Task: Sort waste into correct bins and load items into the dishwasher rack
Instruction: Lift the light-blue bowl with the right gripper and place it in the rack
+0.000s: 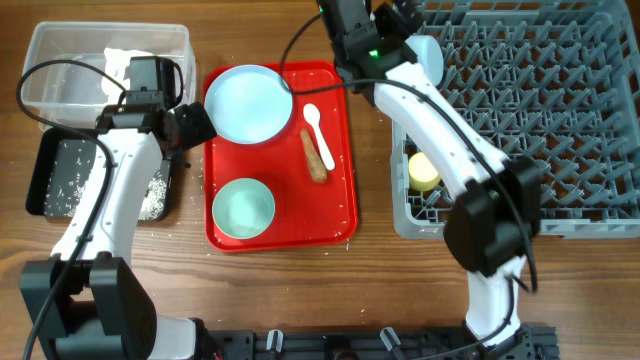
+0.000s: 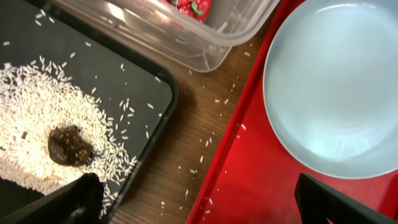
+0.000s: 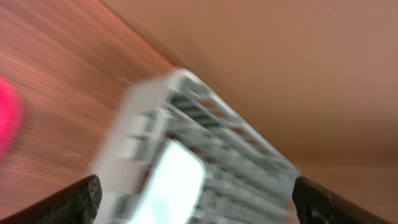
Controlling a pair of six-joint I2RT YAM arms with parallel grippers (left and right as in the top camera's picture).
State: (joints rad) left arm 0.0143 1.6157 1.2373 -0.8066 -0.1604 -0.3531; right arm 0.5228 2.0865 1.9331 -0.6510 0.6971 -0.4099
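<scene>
Brown lump on rice: left wrist only.

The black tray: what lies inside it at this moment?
Inside the black tray lies loose white rice with a small brown food lump on it. In the overhead view the left arm covers part of the tray; what lies under it there cannot be seen.

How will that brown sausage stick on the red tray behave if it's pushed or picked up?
The sausage stick looks long and rounded, so a sideways push would probably roll it across the smooth red tray. It seems thin and light; a pinch at its middle likely lifts it.
</scene>
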